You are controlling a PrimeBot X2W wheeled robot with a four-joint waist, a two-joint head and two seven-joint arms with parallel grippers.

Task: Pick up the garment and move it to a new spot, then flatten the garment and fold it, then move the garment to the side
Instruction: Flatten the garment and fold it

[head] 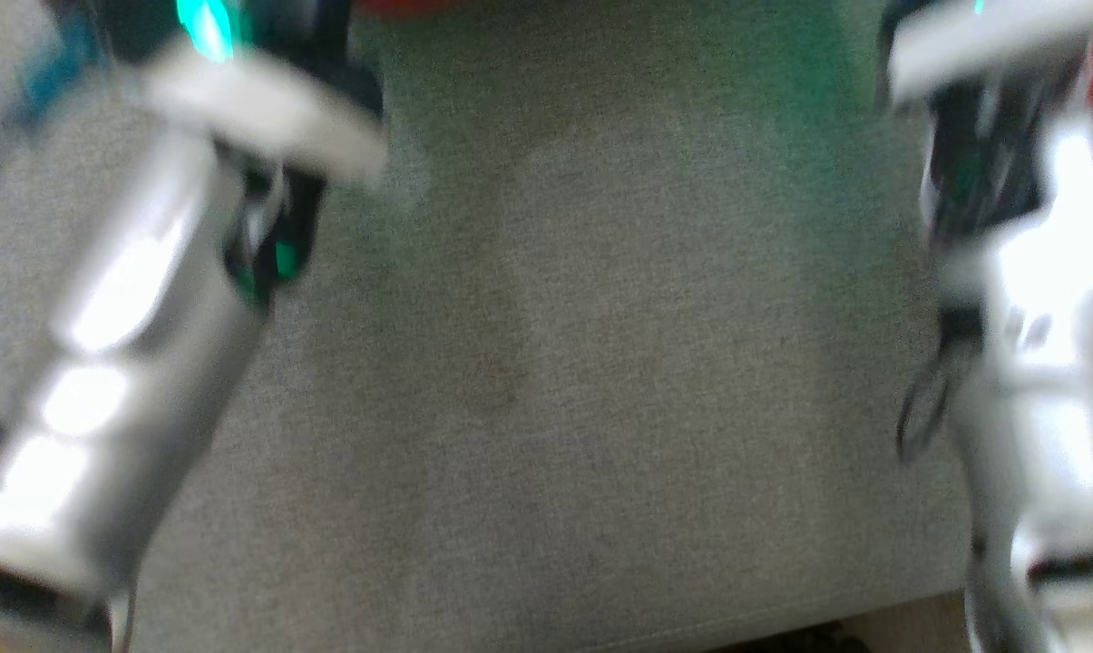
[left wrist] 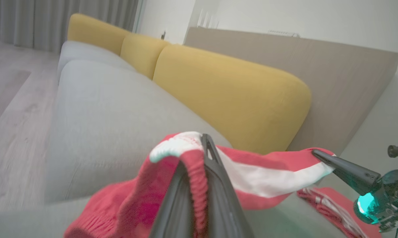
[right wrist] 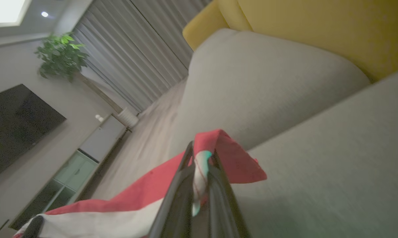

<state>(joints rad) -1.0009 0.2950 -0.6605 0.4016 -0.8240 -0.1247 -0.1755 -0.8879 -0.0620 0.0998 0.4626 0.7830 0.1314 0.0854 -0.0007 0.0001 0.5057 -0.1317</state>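
While the left gripper point(left wrist: 206, 140) and the right gripper point(left wrist: 316, 153) are both shut tight, the garment point(left wrist: 258, 178) is held up between them, over the grey seat point(left wrist: 103, 125). In the left wrist view, the left gripper is seen rising from the bottom middle. A red ribbed edge with a white tip is pinched between its two dark fingers. At the right of that frame, another corner of the red and white cloth is clamped at the tip of the right gripper. The cloth is stretched between the two, and more of it is hung down at the lower left. Yellow cushions point(left wrist: 232, 96) are seen behind, across the upper middle. In the right wrist view, a red fold with a white stripe is pinched at the bottom middle, and the cloth is drawn out to the lower left corner. In the head view, which is blurred, pale forearms point(head: 102, 363) are seen at both sides, with grey seat between them.
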